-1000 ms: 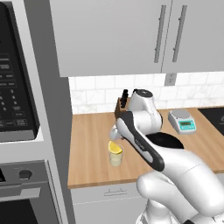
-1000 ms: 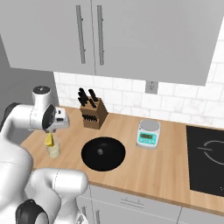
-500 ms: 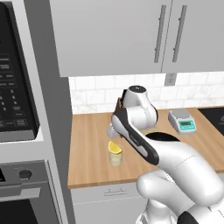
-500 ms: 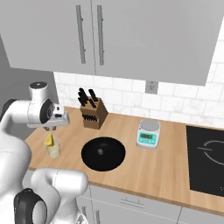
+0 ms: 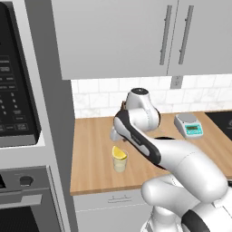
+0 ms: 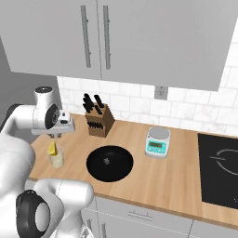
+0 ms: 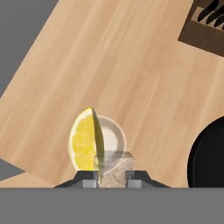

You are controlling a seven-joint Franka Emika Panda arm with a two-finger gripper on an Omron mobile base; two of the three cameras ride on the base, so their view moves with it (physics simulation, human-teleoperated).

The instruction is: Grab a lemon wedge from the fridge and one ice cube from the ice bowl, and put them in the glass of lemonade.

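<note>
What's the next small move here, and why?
Probably ease the gripper straight down a little, then open. It is shut on the ice cube directly above the glass of lemonade, where the lemon wedge already sits, so a short drop should avoid a splash.

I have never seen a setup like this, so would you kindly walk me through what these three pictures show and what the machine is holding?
This is a rendered kitchen with a white robot arm ending in a two-finger claw. Two pictures come from cameras on the robot's base, behind the arm to its left and right; the third looks down along the claw itself.

On the wooden counter stand a glass of lemonade with a lemon wedge sitting on its rim, a black ice bowl, a knife block and a small kitchen scale. A dark cooktop lies at the far right.

The claw hovers just above the glass. In the hand view, a clear ice cube sits between its fingertips, so it seems shut on that.
</note>
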